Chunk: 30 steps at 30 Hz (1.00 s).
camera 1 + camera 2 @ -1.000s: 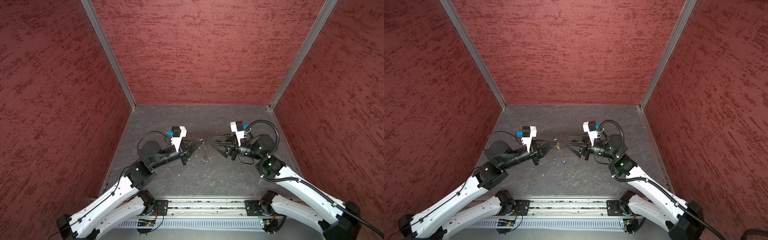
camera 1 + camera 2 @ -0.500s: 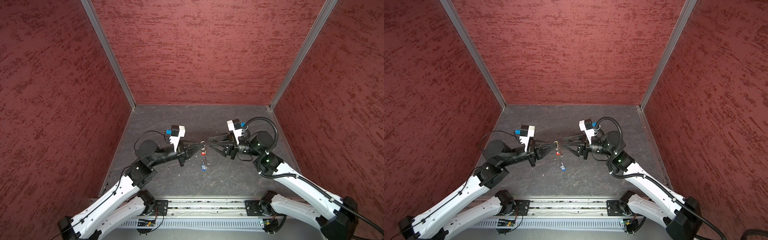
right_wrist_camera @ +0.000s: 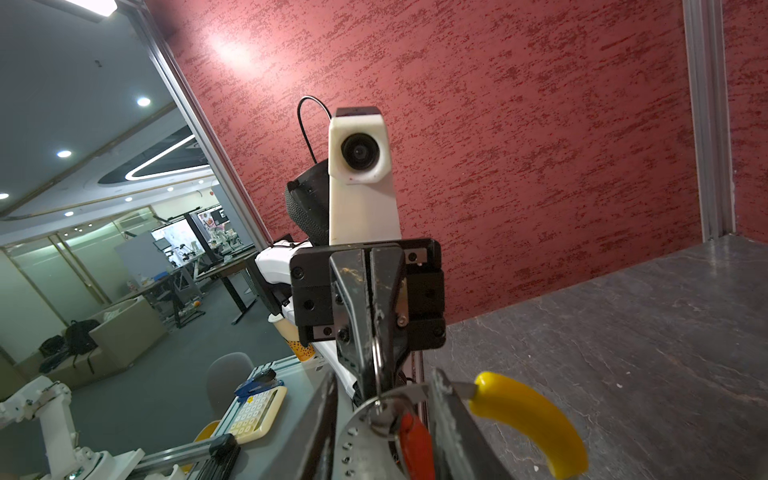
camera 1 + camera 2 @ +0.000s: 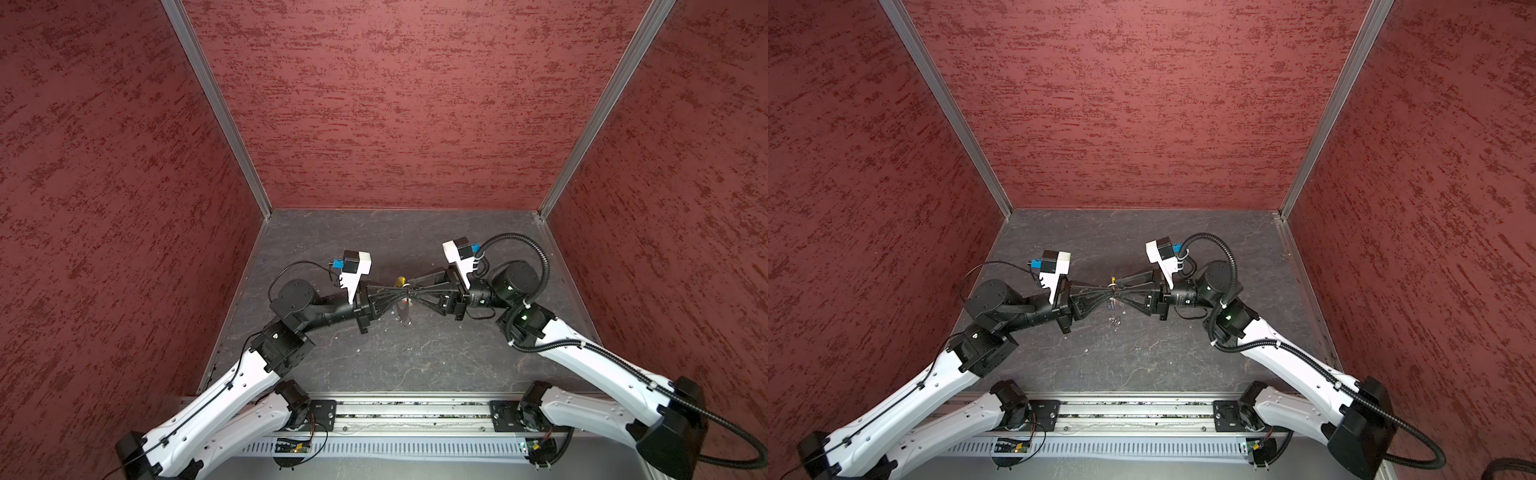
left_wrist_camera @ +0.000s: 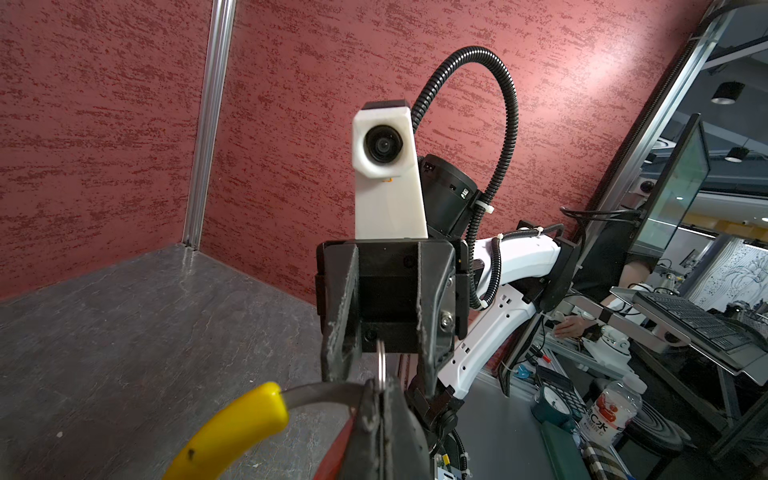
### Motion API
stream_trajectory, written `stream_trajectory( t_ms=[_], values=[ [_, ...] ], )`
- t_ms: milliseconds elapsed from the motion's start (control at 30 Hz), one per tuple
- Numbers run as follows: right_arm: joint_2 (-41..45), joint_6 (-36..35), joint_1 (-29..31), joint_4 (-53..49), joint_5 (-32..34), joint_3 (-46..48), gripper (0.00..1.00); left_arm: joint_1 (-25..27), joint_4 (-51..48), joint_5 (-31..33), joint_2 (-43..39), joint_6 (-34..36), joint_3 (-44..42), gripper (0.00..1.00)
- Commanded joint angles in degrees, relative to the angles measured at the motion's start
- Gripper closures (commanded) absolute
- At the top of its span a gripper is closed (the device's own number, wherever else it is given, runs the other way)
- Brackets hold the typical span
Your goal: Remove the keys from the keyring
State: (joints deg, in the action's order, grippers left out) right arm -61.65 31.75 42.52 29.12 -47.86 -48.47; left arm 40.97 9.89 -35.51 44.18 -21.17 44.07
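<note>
Red-textured walls (image 4: 395, 104) and a scuffed grey floor (image 4: 415, 353) frame two robot arms meeting tip to tip above the middle of the enclosure. The left gripper (image 4: 400, 294) is clamped tight on the keyring (image 5: 232, 424), pinching a small silver ring (image 5: 381, 368) beside the curved yellow section so that the whole bunch hangs clear of the floor and cannot swing away. Facing it, the right gripper (image 4: 417, 291) stands with its jaws apart, one on either side of the red-tagged key (image 3: 411, 440). It is placed to take hold of that key while the other arm anchors the loop, though these views do not show whether its pads touch the metal. A blue speck (image 4: 1110, 306) below the meeting point in a top view is probably the second key's tag, dangling free, but it is too small to be sure. Holding ring and key in separate grippers looks like the set-up for working the key off, so the removal appears barely begun, with both keys seemingly attached.
</note>
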Motion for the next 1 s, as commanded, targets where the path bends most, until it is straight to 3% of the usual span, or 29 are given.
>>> stream_trajectory(
  t_ms=[0,567,733,800,967],
  values=[
    [0.55,0.25,0.46,2.63,-0.34,-1.90,0.70,-0.33,1.05,0.66,-0.84,0.27,0.50,1.00],
    [1.49,-1.37,0.51,-0.19,1.72,-1.96,1.00,-0.36,-0.49,1.33,-1.02,-0.27,0.82,0.99],
    [3.75,-3.88,0.38,-5.46,3.36,-1.98,1.00,-2.03,-4.96,1.39,-2.07,-0.60,2.42,0.65],
    [4.21,-4.74,0.25,-7.94,3.34,-2.28,1.00,-4.72,-6.14,-1.56,-2.48,-2.30,3.12,0.56],
    [3.85,-6.93,-0.12,-14.08,0.43,-4.14,1.00,-10.21,-8.35,-11.91,-0.43,-6.30,5.81,0.54]
  ],
)
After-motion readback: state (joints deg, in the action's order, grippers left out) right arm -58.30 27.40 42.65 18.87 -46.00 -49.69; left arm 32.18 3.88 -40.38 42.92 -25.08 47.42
